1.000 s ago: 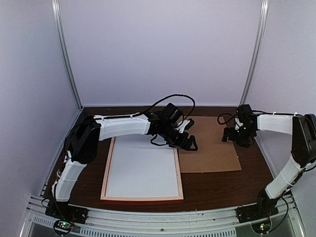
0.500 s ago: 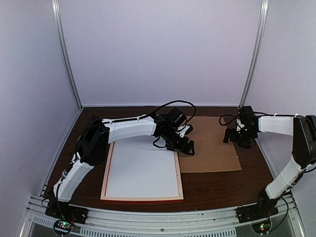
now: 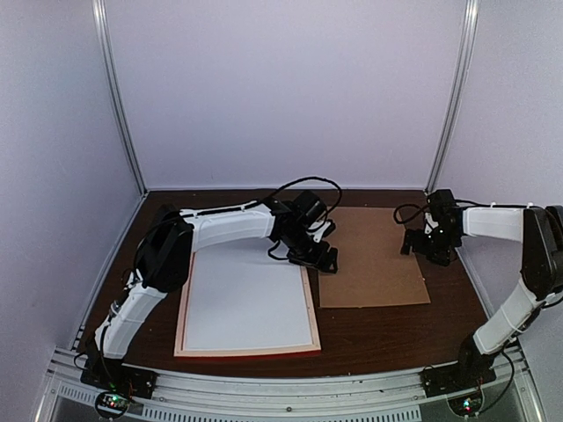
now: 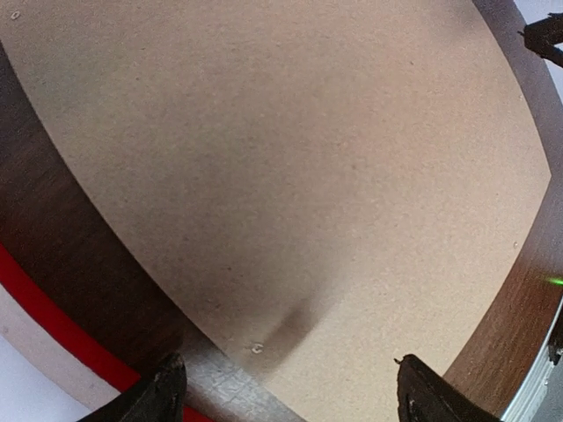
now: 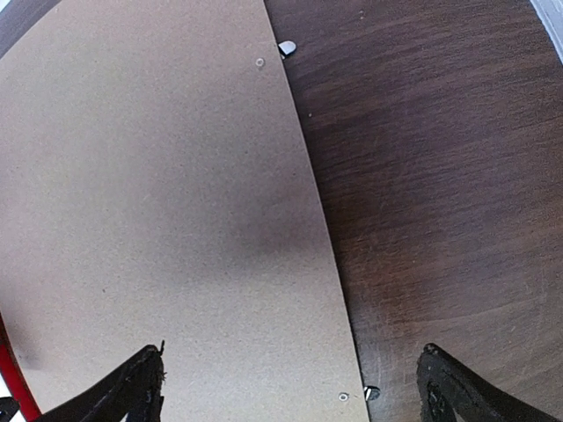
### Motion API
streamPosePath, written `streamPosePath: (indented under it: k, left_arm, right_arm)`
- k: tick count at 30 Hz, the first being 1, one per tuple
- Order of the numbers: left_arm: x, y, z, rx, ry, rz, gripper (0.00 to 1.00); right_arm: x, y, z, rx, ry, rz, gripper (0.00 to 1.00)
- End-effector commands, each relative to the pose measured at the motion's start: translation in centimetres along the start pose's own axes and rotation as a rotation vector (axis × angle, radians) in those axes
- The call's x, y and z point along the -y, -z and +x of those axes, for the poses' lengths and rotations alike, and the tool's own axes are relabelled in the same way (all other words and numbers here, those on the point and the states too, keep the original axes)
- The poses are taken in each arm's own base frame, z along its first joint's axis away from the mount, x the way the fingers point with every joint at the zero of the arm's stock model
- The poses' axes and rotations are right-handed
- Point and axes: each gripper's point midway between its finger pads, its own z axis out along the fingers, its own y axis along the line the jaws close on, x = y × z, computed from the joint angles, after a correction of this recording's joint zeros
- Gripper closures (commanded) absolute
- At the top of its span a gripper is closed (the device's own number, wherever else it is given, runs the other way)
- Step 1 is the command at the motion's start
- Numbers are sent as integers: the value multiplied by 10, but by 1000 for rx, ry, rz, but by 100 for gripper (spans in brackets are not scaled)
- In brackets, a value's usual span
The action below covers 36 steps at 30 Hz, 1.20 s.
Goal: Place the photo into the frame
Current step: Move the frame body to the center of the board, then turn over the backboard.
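This is a robotics lab booth, not anyone's home. Plain pale walls [image 3: 290, 88] close it in on three sides, joined by bare metal posts [image 3: 119, 97]. A white-and-black left arm [image 3: 220, 227] and right arm [image 3: 501, 220] are bolted to a metal rail [image 3: 290, 391] along the dark wooden table [image 3: 378, 338], with small lit circuit boards [image 3: 112, 403] at their bases.

The left claw [image 3: 323, 261] hides a far frame [image 3: 312, 308] corner; both wrist views crop the brown board [image 4: 290, 176].

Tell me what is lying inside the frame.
A plain white sheet fills the frame between its rails. Anything beneath that sheet is covered, and no printed picture shows.
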Motion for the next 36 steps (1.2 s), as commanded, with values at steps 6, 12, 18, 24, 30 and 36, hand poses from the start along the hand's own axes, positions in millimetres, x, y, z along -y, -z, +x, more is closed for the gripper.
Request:
streamPosePath:
  k: [6,12,18,24,30,36]
  left_arm:
    - [-24,0,9,-29,61,-29,16]
    - [-12,-8,1,-16,89,44,16]
    - [-7,-20,2,-26,113,91,17]
    - [-1,-24,0,-21,118,141,20]
    - [5,-27,3,-30,120,182,21]
    - [8,-19,0,-1,107,195,22]
  right_arm:
    - [10,-9,-5,-60,-28,-92,1]
    - [2,-25,-6,-105,-71,-208,3]
    - [-12,-33,2,-148,-99,-313,9]
    - [-24,-36,19,-194,-136,-412,17]
    - [-44,-13,8,-151,-130,-528,24]
    - [-72,26,-9,-112,-115,-694,34]
